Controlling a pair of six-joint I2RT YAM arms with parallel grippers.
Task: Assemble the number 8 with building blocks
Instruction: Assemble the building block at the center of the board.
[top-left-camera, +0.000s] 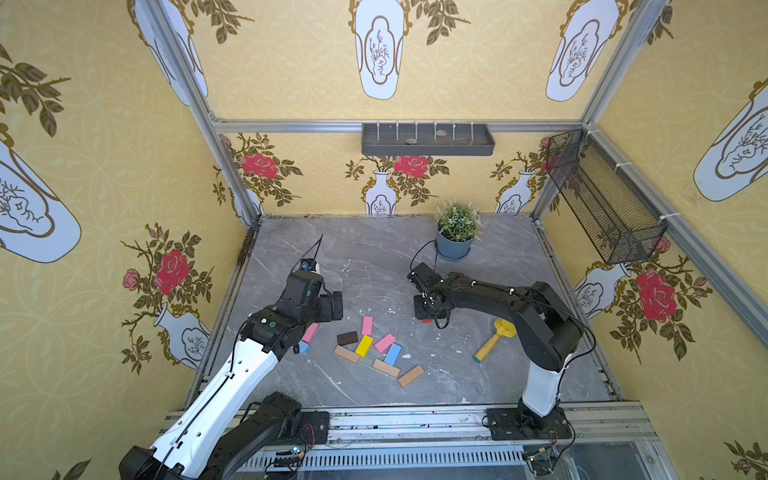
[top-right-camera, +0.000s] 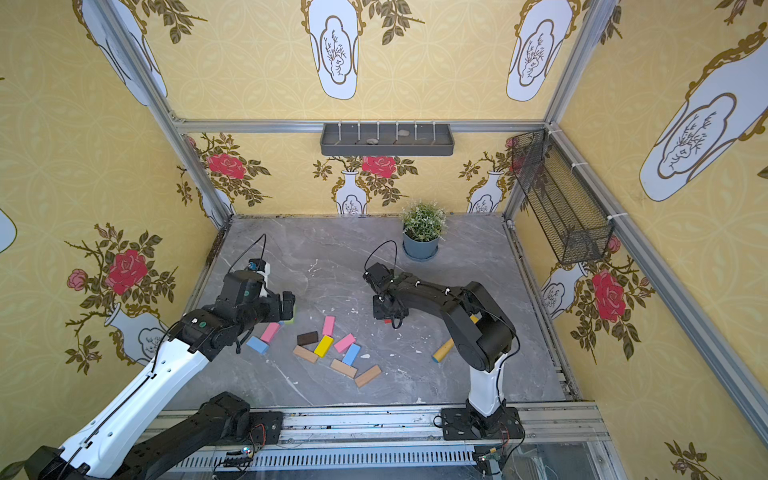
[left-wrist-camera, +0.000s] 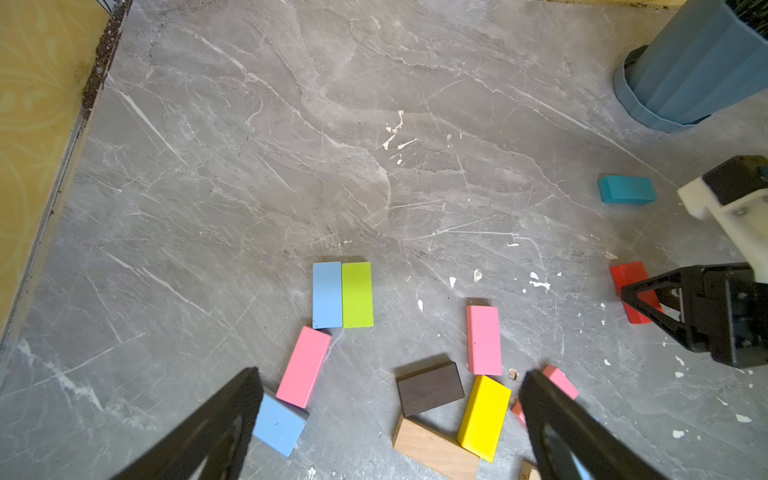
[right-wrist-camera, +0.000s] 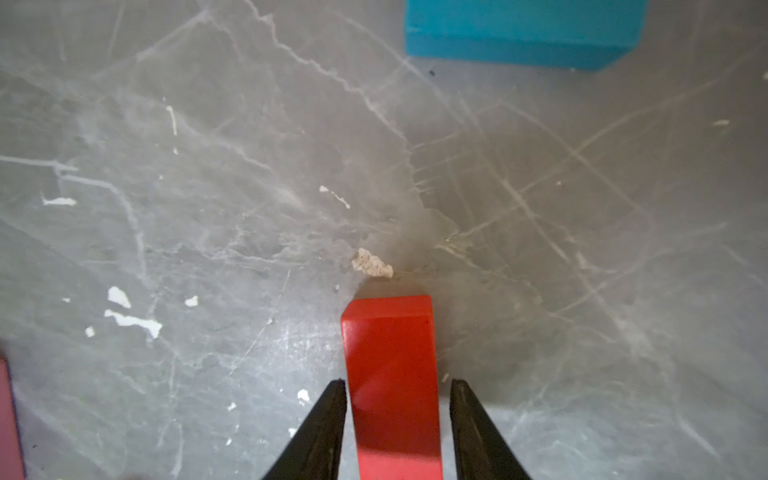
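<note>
Building blocks lie scattered on the grey marble table (top-left-camera: 374, 257); no number 8 is in view. A red block (right-wrist-camera: 390, 345) lies flat between the fingers of my right gripper (right-wrist-camera: 397, 382), with a thin gap on each side. A teal block (right-wrist-camera: 523, 33) lies just beyond it. My left gripper (left-wrist-camera: 390, 376) hangs wide open above a dark brown block (left-wrist-camera: 430, 388), a yellow block (left-wrist-camera: 484, 417), a tan block (left-wrist-camera: 432, 449) and pink blocks (left-wrist-camera: 303, 365). A light blue block (left-wrist-camera: 327, 295) and a green block (left-wrist-camera: 357, 295) lie side by side.
A yellow toy tool (top-left-camera: 494, 338) lies under my right arm. A potted plant (top-left-camera: 455, 232) stands at the back. More tan blocks (top-left-camera: 411, 376) lie toward the front edge. A grey shelf (top-left-camera: 428, 141) and a mesh basket (top-left-camera: 602, 203) hang on the walls.
</note>
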